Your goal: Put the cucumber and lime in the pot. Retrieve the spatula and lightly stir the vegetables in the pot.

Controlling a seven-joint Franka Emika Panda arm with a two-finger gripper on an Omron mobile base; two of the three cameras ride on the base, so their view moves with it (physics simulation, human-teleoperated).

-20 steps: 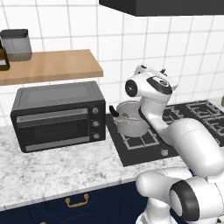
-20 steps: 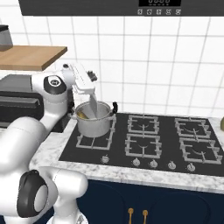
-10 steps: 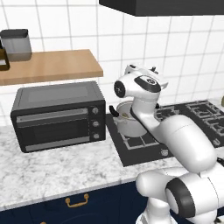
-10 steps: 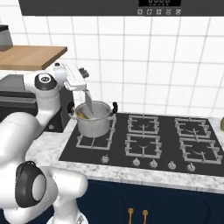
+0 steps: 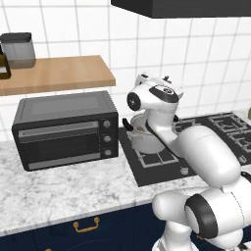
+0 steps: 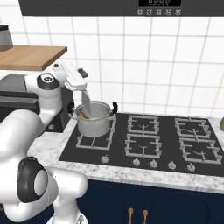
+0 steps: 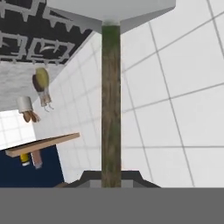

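Note:
The shiny steel pot with black side handles stands on the left burner, and also shows behind my arm as pot. My gripper hangs just above the pot's left rim, shut on the spatula, whose flat blade slants down into the pot. Along the hand view runs the spatula's brown-green handle, clamped at my gripper, with the grey blade at the far end. A dull yellow piece, the cucumber, lies inside the pot beside the blade. The lime is hidden.
A black toaster oven sits on the marble counter left of the cooktop. Above it is a wooden shelf with a jar. A range hood hangs overhead. A yellow-green bottle appears in the hand view.
My hand has swung slightly left and back over the pot, and the spatula blade has shifted inside it. The grip stays shut. The pot has not moved.

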